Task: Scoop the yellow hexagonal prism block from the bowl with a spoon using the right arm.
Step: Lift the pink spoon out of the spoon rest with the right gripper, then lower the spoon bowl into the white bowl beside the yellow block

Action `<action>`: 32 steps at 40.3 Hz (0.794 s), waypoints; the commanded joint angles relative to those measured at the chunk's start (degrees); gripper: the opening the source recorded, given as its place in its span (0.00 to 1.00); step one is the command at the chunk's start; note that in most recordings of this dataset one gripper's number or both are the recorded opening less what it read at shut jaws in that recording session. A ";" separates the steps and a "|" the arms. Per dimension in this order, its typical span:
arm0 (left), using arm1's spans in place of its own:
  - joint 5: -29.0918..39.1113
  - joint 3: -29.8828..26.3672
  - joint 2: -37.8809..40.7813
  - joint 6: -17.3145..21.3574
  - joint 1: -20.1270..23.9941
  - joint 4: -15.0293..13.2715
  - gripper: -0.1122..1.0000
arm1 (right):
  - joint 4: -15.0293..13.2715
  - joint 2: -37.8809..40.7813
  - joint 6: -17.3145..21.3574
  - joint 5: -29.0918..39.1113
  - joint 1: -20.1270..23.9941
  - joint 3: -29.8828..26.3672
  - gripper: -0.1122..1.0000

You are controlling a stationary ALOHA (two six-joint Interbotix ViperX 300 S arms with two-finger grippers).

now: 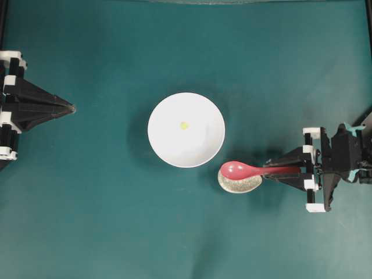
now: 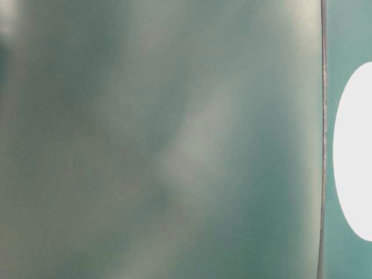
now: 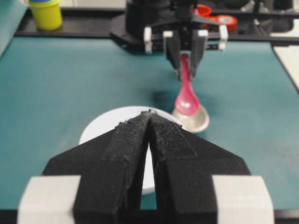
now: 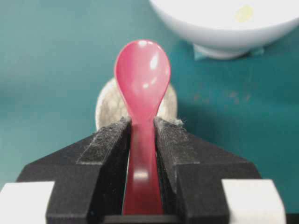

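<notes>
The white bowl [image 1: 186, 130] sits mid-table with the tiny yellow hexagonal prism block [image 1: 183, 125] inside it, also seen in the right wrist view as the block [image 4: 244, 13] in the bowl [image 4: 224, 28]. The pink-red spoon [image 1: 241, 170] lies with its scoop over a speckled spoon rest [image 1: 239, 183], just right of the bowl. My right gripper [image 1: 272, 171] is shut on the spoon's handle [image 4: 142, 154]. My left gripper [image 1: 72, 108] rests shut and empty at the far left, pointing toward the bowl [image 3: 100, 128].
In the left wrist view, a yellow tub [image 3: 46, 14] and red tape rolls [image 3: 227, 21] stand on a black tray behind the right arm. The table-level view is mostly blurred, with the bowl's white edge [image 2: 354, 157] at its right.
</notes>
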 commanded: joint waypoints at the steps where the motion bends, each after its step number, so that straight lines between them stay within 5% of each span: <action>1: -0.70 -1.41 0.35 -0.09 0.09 0.18 0.13 | 0.00 -3.78 -1.85 2.46 -1.32 -1.23 0.31; 12: -0.70 -1.41 0.35 -0.09 0.09 0.18 0.13 | -0.09 -13.27 -10.02 14.59 -7.12 -5.10 0.31; 22: -0.70 -1.49 0.35 -0.09 0.09 0.18 0.13 | -0.09 -19.16 -16.79 33.40 -18.02 -12.13 0.31; 32: -0.70 -1.41 0.35 -0.09 0.09 0.09 0.13 | -0.26 -18.81 -18.81 48.69 -27.69 -18.81 0.31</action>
